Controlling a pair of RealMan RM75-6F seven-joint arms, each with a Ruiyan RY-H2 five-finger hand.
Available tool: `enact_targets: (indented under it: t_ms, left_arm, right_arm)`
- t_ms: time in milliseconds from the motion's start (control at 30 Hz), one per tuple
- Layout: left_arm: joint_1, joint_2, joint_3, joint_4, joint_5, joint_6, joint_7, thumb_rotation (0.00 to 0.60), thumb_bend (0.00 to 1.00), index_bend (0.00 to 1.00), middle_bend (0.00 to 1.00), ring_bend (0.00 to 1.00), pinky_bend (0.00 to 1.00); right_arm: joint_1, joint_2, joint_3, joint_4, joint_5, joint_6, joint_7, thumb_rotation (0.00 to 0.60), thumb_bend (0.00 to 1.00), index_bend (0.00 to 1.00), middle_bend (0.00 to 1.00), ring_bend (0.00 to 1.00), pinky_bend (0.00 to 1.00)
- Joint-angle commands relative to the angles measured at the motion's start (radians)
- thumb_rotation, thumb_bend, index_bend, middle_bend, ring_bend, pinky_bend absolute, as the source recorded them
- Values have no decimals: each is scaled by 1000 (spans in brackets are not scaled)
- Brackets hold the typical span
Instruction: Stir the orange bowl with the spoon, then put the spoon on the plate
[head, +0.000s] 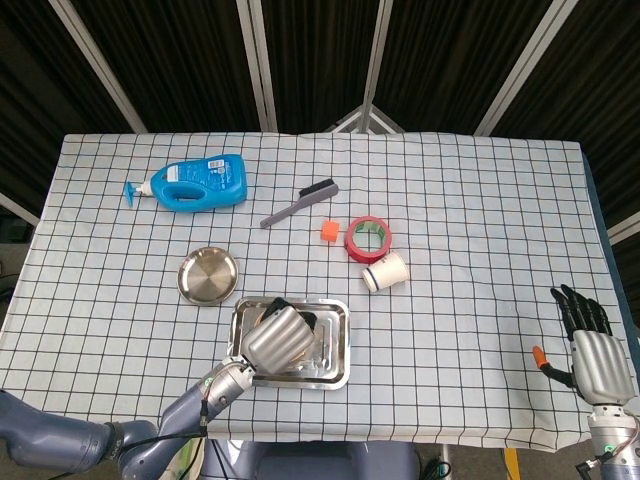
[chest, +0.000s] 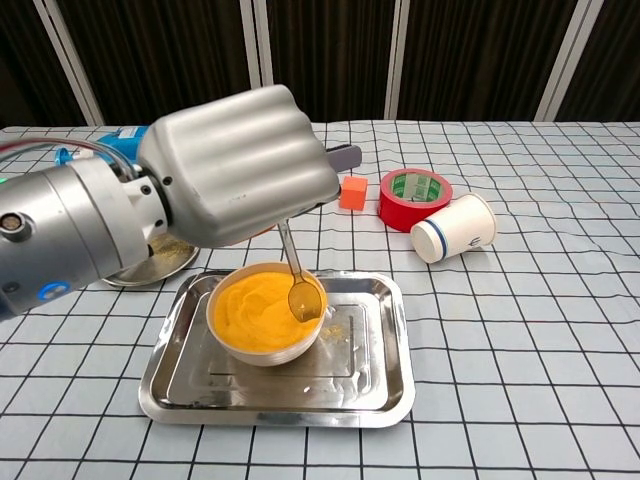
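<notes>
My left hand (chest: 240, 165) grips a clear plastic spoon (chest: 300, 283) by the handle, with its scoop hanging into the right side of the orange bowl (chest: 258, 314). That bowl stands in a steel tray (chest: 370, 372). In the head view the left hand (head: 279, 337) covers most of the bowl. The round steel plate (head: 208, 275) lies left of the tray, partly hidden behind my forearm in the chest view. Far out at the table's right front edge, my right hand (head: 590, 351) is held up with fingers apart, holding nothing.
Behind the tray lie a red tape roll (chest: 414, 197), a tipped paper cup (chest: 453, 228), an orange cube (chest: 351, 192) and a grey brush (head: 298, 203). A blue bottle (head: 194, 182) lies at the far left.
</notes>
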Motion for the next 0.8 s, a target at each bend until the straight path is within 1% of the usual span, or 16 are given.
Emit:
enact_targets:
  t_ms: [33,300,500,800]
  left_arm:
    - [2,-1,0,5,-4,0,-1,600,582,813,1000,1000,1000]
    - [7,12,16,22,-5,-5,4,600,581,816,1000,1000,1000]
    - [13,33,13,30,-14,0,3,600,581,817,1000,1000,1000]
    - [22,41,15,56,-21,7,-11,600,582,818,1000,1000,1000]
  right_arm:
    - [0,0,0,-1,0,0,-1,600,394,0,0,0,0]
    - [-1,-1,-1,-1,-1,2,-5,600,394,0,0,0,0]
    - [-2,-2,-2,1,-5,6,-10,600,394,0,0,0,0]
    - [-5,-3,-4,3,-10,12,-13,600,393,0,0,0,0]
